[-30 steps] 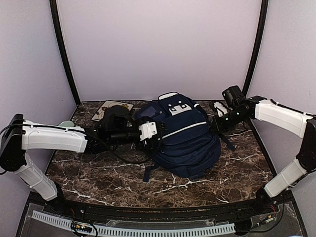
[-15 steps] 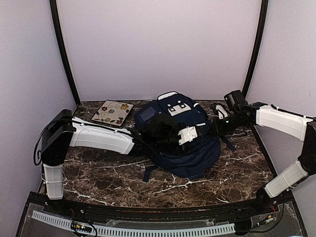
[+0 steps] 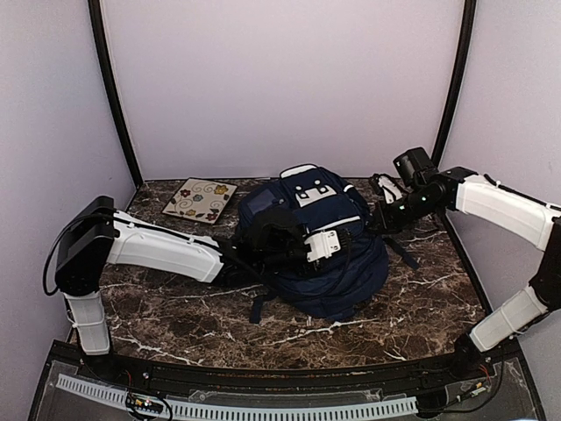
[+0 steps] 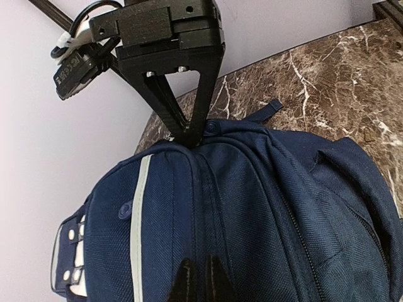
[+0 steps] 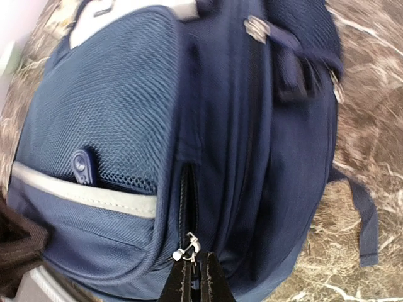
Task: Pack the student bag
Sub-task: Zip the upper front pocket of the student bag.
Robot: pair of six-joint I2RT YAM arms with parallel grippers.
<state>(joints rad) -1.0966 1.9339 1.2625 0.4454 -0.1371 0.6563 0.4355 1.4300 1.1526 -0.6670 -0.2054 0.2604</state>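
Swung in from the left a second earlier, the left gripper (image 3: 320,244) had closed to a tight pinch on fabric atop the student bag (image 3: 337,272), which lay at the middle of the marble table (image 3: 175,298). Opposite, the right gripper (image 5: 192,280) was clamped on a silver zipper pull (image 5: 185,253) at the bag's side.

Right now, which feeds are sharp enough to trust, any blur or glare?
Top external: even light, sharp, no glare, though the student bag reads dark on the marble table. Left wrist: crisp on the fabric, wall washed bright. Right wrist: soft, smeared towards the edges; zipper pull legible.
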